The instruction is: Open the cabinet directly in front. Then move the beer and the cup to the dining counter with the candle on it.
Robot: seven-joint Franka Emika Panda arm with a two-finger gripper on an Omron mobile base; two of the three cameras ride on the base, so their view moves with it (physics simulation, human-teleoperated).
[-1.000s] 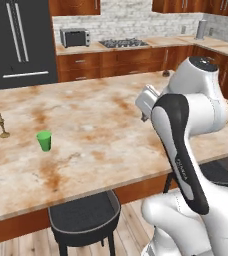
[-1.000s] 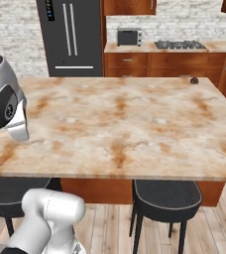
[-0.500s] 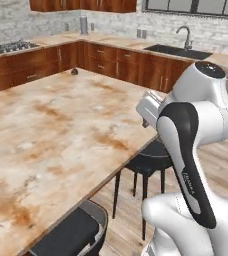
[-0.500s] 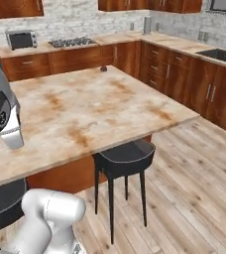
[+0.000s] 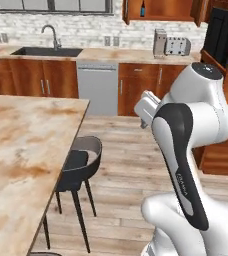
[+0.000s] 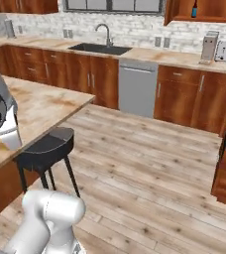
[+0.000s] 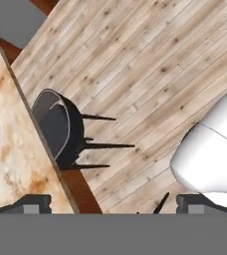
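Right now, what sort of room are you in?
A home kitchen, by the look of it: a sink with a tap in the wall counter, a toaster, and a marble-topped dining counter with a black stool.

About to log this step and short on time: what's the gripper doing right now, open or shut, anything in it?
Gripper: open, jaws wide apart, nothing between them; it hangs over the wooden floor.

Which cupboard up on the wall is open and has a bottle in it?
The open cabinet above the toaster: a dark bottle with a blue label stands inside. The upper cupboard left of the window is shut.
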